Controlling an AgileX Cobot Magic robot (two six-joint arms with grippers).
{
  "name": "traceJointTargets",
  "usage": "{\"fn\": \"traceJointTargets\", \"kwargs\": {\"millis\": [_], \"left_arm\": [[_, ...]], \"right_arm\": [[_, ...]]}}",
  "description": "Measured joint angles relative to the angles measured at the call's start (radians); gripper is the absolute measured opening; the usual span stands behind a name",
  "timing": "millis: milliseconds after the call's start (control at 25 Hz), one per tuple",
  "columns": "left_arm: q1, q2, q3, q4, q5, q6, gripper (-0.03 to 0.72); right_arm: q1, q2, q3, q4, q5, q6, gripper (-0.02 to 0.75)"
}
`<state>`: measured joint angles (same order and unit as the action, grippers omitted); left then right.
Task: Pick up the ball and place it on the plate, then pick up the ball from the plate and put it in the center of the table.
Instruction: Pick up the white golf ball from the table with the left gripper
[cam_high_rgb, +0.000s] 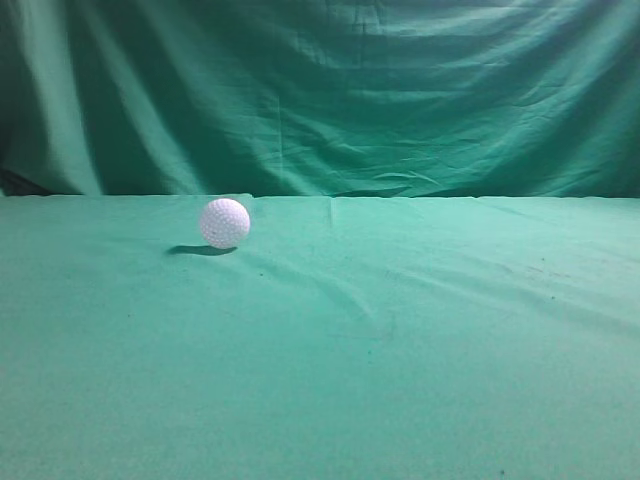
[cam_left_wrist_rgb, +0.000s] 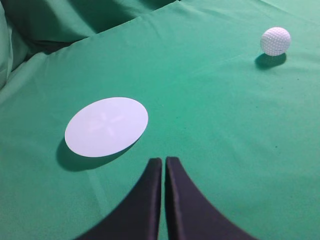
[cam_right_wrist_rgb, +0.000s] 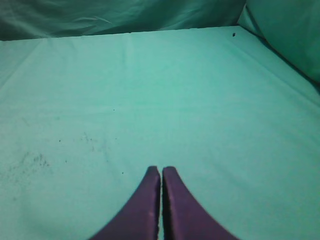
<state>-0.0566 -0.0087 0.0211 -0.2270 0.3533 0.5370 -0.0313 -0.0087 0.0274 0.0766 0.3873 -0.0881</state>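
Note:
The white dimpled ball (cam_high_rgb: 224, 222) rests on the green-cloth table (cam_high_rgb: 400, 340), left of middle and toward the back in the exterior view. It also shows at the upper right of the left wrist view (cam_left_wrist_rgb: 275, 40). A flat white round plate (cam_left_wrist_rgb: 106, 126) lies on the cloth in the left wrist view, just ahead and left of my left gripper (cam_left_wrist_rgb: 163, 161), which is shut and empty. My right gripper (cam_right_wrist_rgb: 161, 170) is shut and empty over bare cloth. Neither gripper nor the plate shows in the exterior view.
A draped green cloth backdrop (cam_high_rgb: 330, 90) hangs behind the table's back edge. Folds of it rise at the left of the left wrist view (cam_left_wrist_rgb: 20, 45) and at the right of the right wrist view (cam_right_wrist_rgb: 285, 30).

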Motion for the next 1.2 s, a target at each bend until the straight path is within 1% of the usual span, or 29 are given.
{"fn": "traceJointTargets", "kwargs": {"millis": [880, 920, 960, 1120, 1160, 1200], "left_arm": [[0.000, 0.000, 0.000, 0.000, -0.002, 0.000, 0.000], [0.000, 0.000, 0.000, -0.020, -0.012, 0.000, 0.000], [0.000, 0.000, 0.000, -0.068, -0.024, 0.000, 0.000], [0.000, 0.000, 0.000, -0.380, -0.162, 0.000, 0.000], [0.000, 0.000, 0.000, -0.429, -0.196, 0.000, 0.000], [0.000, 0.000, 0.000, -0.455, -0.236, 0.000, 0.000]], "right_arm": [[0.000, 0.000, 0.000, 0.000, 0.000, 0.000, 0.000], [0.000, 0.000, 0.000, 0.000, 0.000, 0.000, 0.000], [0.000, 0.000, 0.000, 0.000, 0.000, 0.000, 0.000], [0.000, 0.000, 0.000, 0.000, 0.000, 0.000, 0.000], [0.000, 0.000, 0.000, 0.000, 0.000, 0.000, 0.000], [0.000, 0.000, 0.000, 0.000, 0.000, 0.000, 0.000]]}}
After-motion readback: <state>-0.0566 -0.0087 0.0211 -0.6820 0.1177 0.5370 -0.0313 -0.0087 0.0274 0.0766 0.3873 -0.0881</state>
